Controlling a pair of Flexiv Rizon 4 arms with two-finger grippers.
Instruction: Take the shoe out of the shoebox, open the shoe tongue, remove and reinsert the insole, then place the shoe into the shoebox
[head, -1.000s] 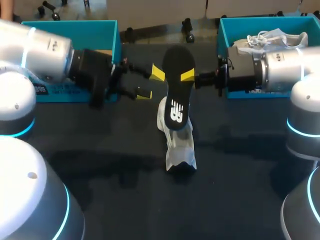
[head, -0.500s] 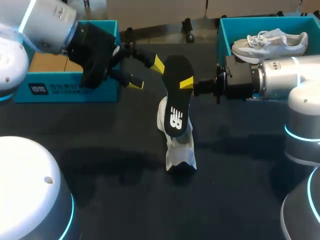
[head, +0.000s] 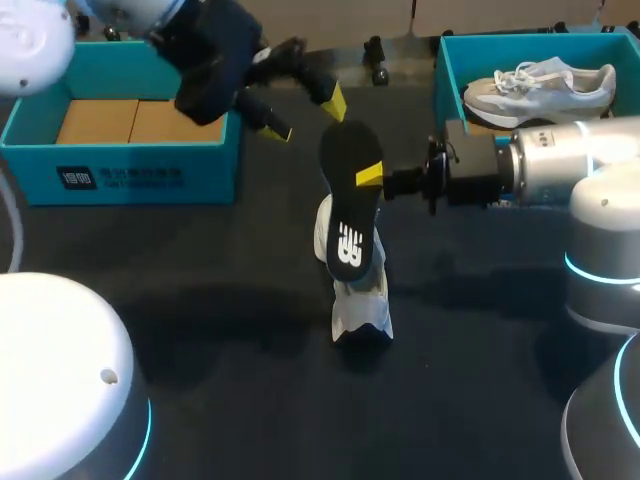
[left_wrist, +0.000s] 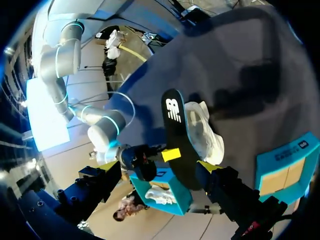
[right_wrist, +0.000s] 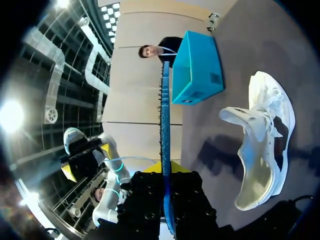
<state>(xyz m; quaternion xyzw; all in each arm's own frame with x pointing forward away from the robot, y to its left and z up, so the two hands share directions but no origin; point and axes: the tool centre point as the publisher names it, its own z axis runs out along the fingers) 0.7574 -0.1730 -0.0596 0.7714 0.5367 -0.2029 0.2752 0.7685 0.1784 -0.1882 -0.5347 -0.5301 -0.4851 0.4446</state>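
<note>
one insole (head: 346, 205) — lengthwise near-to-far — in right pincer (head: 368, 177).

The table (head: 230, 390) is covered in a dark, almost black cloth. A white shoe (head: 360, 305) lies near its middle, its length running toward the near edge. At the far left stands an open teal shoebox (head: 120, 178) with a cardboard floor. A second teal box (head: 447, 70) stands at the far right, well apart from the first.
</note>
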